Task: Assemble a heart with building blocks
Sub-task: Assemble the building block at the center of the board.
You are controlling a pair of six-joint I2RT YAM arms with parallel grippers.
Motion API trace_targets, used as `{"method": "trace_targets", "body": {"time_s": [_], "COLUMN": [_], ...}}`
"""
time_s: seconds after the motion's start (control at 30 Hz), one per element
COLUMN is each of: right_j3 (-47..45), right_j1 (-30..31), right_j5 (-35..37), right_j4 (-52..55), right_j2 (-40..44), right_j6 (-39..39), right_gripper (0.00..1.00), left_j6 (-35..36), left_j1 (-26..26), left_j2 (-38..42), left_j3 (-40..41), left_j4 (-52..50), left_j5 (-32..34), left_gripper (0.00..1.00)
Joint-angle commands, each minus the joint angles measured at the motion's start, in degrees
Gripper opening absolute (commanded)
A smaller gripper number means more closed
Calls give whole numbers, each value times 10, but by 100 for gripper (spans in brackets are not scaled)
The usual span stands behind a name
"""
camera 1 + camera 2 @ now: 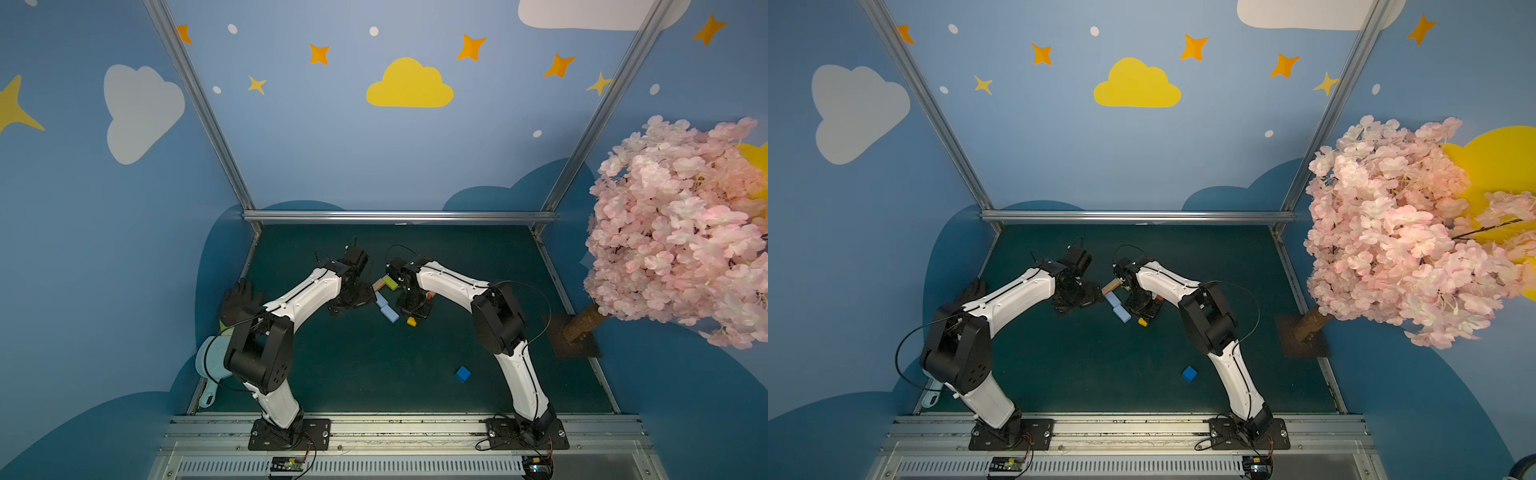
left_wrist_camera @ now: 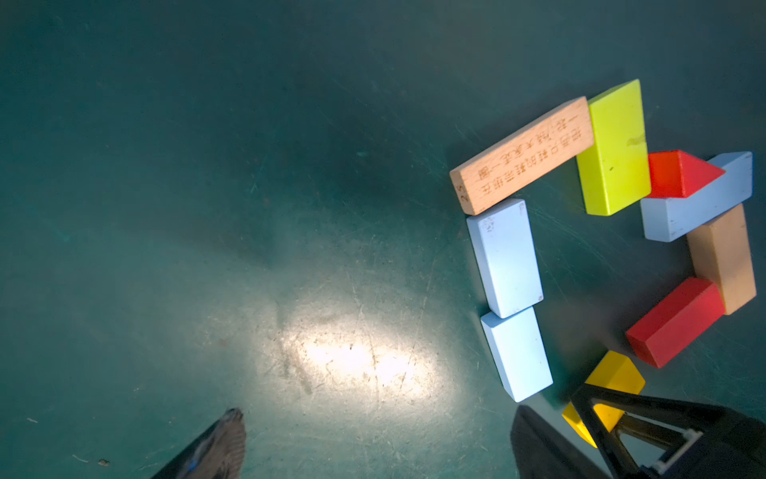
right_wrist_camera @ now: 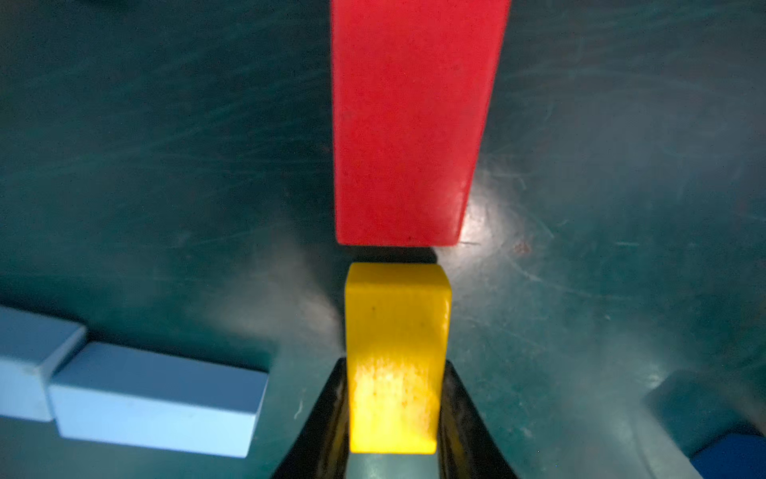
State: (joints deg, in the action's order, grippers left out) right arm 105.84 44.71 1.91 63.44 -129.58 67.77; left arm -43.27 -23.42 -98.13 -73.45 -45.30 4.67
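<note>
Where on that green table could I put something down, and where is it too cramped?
Roomiest: the bare mat in front, between the arm bases, beside the dark blue cube. Also the far strip along the back rail. Cramped: the middle, where the open left gripper and the right gripper, shut on the yellow block, flank the unfinished heart.

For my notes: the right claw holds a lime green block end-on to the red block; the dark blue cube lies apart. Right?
No: the right wrist view shows the right claw holding the yellow block, not lime green. It is end-on to the red block, and the dark blue cube lies apart.
</note>
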Motion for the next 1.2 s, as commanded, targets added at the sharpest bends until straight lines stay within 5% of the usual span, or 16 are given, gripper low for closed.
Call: {"method": "trace_targets", "body": {"time_s": [0.0,1.17], "right_j3": [15,23], "right_j1": [-4,-15], "right_j5": [11,9], "right_j4": [17,14], "right_j2": [-11,-30], "right_j6": [-10,-26], "right_gripper": [0,0], "left_j6": [1,2], "left_j1": [3,6], "left_j2": [-1,-28], "left_j3": [1,-7], "left_j4": [0,3], "left_j5": [-3,-11], "left_gripper": [100,100]}}
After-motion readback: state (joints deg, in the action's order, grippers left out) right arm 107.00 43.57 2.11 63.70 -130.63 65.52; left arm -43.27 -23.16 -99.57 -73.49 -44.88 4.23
